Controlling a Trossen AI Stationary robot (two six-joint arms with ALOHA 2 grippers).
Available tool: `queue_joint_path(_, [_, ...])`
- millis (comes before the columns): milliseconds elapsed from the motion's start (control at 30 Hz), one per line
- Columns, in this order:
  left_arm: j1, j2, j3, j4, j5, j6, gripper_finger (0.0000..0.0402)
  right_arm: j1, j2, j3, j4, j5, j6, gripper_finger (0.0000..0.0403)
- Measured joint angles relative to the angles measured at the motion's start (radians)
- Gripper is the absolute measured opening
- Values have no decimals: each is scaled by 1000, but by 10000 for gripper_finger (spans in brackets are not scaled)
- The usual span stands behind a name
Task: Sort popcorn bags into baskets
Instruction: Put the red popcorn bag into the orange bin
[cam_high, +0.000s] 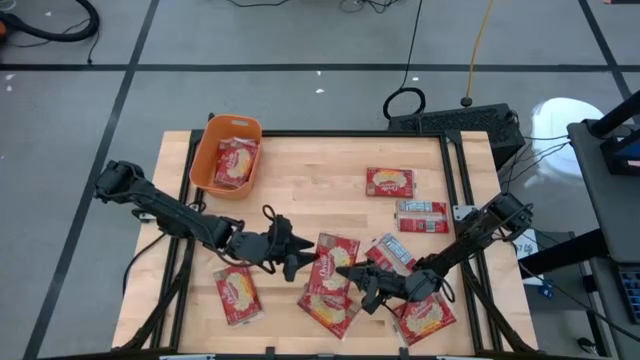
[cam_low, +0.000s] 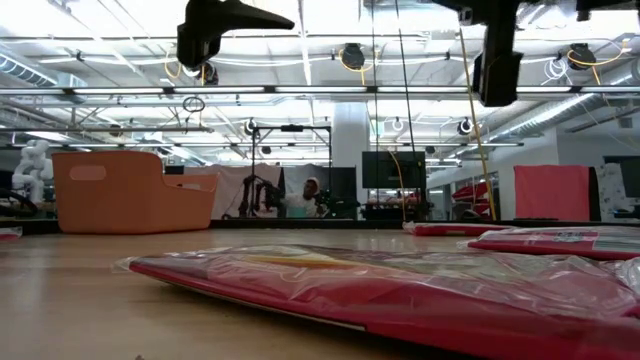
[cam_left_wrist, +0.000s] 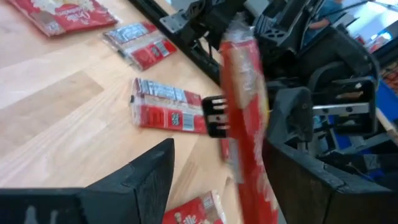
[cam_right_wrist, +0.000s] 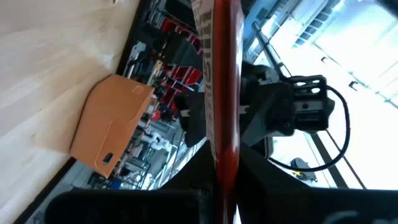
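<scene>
A popcorn bag (cam_high: 333, 262) is held roughly flat between the two pincers, above the near middle of the surface (cam_high: 310, 180). The right pincer (cam_high: 352, 272) is clenched on its edge; the left pincer (cam_high: 308, 257) faces it from the other side, jaws released around the bag. Another bag (cam_high: 328, 306) lies just below them, more bags (cam_high: 420, 217) lie beyond the right pincer, and the orange basket (cam_high: 208, 158) sits well behind the left pincer, with a bag (cam_high: 233, 163) in it.

Illumination is bright and even, supplied by ceiling light strips (cam_low: 300, 90). The nearest popcorn bag (cam_low: 400, 290) shows glare and defocus. Both wrist views exhibit motion blur.
</scene>
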Motion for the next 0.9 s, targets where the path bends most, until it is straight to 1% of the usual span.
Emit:
queue_joint_path(333, [-2,17,0,23,19,-15,208,-57,0,14,6,-62,-26,25])
queue_joint_path(433, [1,24,2,42,20,-17,195,-72,0,24,9,-101,-28,25])
queue_joint_path(600, [1,30,1,74,25,26,172,-87,0,36,-6,-102,-29,25])
queue_joint_path(733, [1,30,1,85,25,44,144,-90,0,36,-7,-101,-21,25])
queue_joint_path(900, [1,30,0,90,25,56,94,-92,0,36,-10,-101,-20,25])
